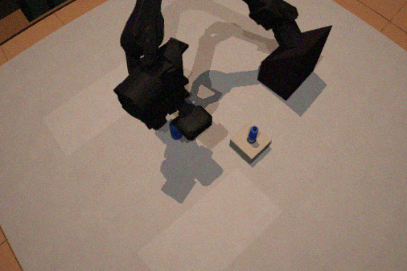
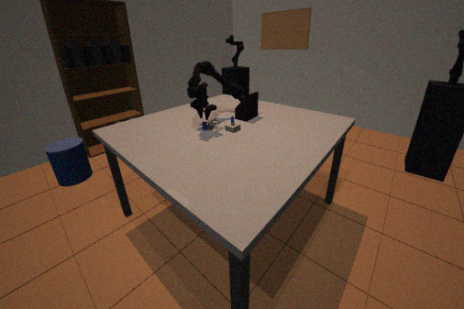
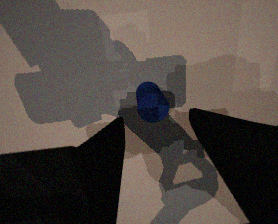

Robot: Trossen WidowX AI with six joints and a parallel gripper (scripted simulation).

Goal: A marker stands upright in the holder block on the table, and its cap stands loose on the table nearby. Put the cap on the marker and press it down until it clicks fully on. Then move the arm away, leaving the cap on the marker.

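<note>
The blue cap stands upright and loose on the table. In the top view the gripper partly hides it. My gripper is open and empty, pointing down just above the cap. In the wrist view the cap shows just beyond the gap between the two dark fingertips. The blue marker stands upright, tip up and uncapped, in the pale holder block. The block is to the right of the gripper in the top and exterior views and out of the wrist view.
The arm's dark base stands on the table behind the holder block. A bookcase, a blue bin and dark pedestals with other arms stand off the table.
</note>
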